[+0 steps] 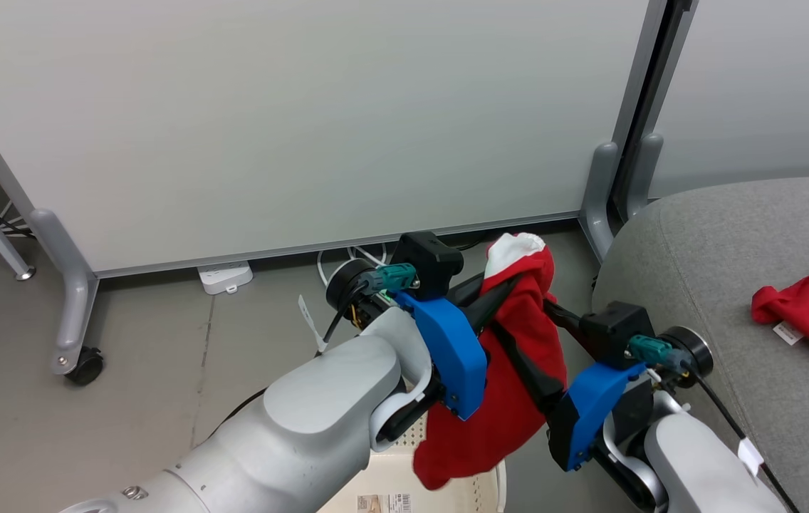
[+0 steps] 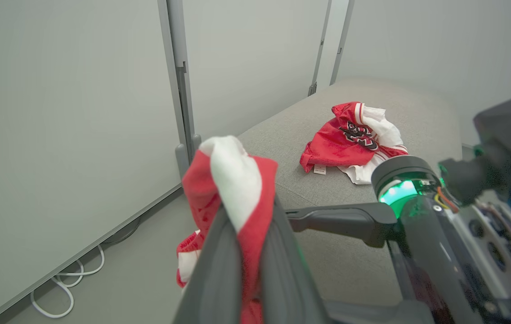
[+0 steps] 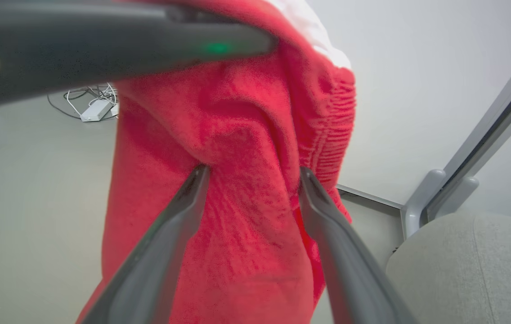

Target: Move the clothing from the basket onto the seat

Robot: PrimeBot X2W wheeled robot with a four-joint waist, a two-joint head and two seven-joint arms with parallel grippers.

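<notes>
I read the left gripper [image 2: 252,216] as pressed together on the red jersey [image 1: 511,413]: in the left wrist view a fold of red cloth with a white band is pinched between the two dark fingers and bulges out above their tips. The jersey hangs from that pinch, clear of the floor [image 1: 148,342]. In the head view its lower end hangs over the cream perforated basket [image 1: 479,491] at the bottom edge of the picture, and I cannot tell whether the two touch. The right gripper [image 3: 252,171] is spread wide. In its own wrist view both fingertips rest against the face of the hanging cloth, one on each side of a vertical crease, with nothing clamped between them. The grey seat [image 1: 718,271] lies to my right, just beside the right arm. A second red jersey [image 2: 345,139], crumpled, showing white trim, black lettering and a small white tag, lies on the seat cushion, well apart from both grippers. Pale partition panels [image 1: 305,128] stand behind the work area, with a white power strip [image 1: 225,276] on the floor at their base.
</notes>
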